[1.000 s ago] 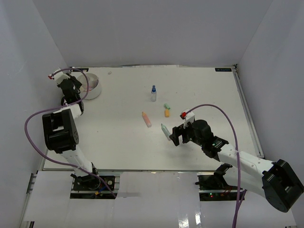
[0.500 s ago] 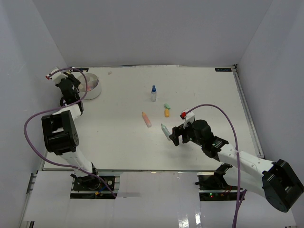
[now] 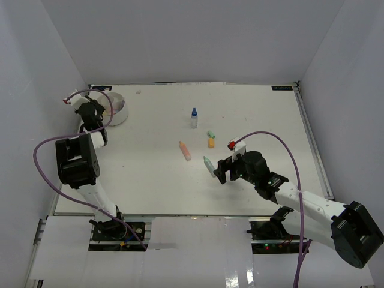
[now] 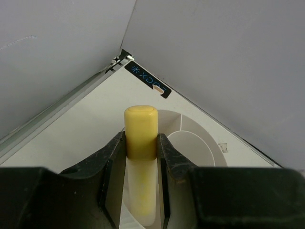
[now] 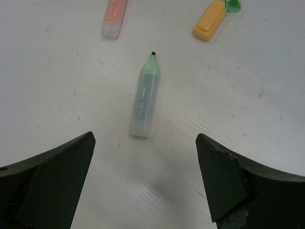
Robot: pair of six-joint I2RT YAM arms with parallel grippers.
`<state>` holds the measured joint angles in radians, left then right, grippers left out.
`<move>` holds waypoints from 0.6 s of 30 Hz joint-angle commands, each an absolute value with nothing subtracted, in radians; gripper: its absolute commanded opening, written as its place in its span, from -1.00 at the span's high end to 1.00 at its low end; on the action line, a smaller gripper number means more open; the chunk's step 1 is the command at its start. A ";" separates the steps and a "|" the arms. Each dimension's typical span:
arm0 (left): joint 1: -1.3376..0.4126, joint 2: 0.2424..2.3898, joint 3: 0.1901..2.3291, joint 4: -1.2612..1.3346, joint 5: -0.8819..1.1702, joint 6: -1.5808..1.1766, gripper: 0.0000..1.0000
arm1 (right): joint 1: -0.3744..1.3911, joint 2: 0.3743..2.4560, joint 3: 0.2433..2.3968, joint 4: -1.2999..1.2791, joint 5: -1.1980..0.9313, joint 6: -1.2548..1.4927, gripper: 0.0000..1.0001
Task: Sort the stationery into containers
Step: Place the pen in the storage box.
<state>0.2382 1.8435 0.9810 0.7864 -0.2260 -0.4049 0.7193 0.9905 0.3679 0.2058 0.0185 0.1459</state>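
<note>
My left gripper (image 4: 141,157) is shut on a yellow marker (image 4: 140,143) and holds it at the near rim of the white divided tub (image 4: 195,143), which stands at the far left of the table (image 3: 117,108). My right gripper (image 5: 145,181) is open and empty, just short of an uncapped teal marker (image 5: 145,110) lying on the table; that marker also shows in the top view (image 3: 208,165). A pink marker (image 3: 185,150), an orange cap-like piece (image 3: 211,143), a green cap (image 3: 210,134) and a blue-capped clear bottle (image 3: 194,118) lie mid-table.
White walls close in the table on the left, back and right. The tub sits close to the far left corner, by a black label strip (image 4: 147,81). A small orange mark (image 5: 117,143) stains the table by the teal marker.
The left wrist has shifted slightly by the tub, still holding the yellow marker. The right arm and the loose items have not moved.
</note>
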 commanded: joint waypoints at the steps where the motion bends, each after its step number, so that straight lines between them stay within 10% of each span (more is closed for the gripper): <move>1: 0.235 1.838 1.003 0.807 -0.221 -0.416 0.66 | 0.713 0.988 0.362 0.250 0.011 0.130 -0.86; 18: 0.235 1.648 0.974 0.628 -0.195 -0.394 -0.53 | 0.713 0.976 0.399 0.207 0.011 0.130 -0.87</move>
<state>0.2382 1.7721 0.9775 0.6930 -0.2165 -0.4076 0.7193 0.9897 0.3630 0.2066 0.0185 0.1455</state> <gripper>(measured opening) 0.749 0.935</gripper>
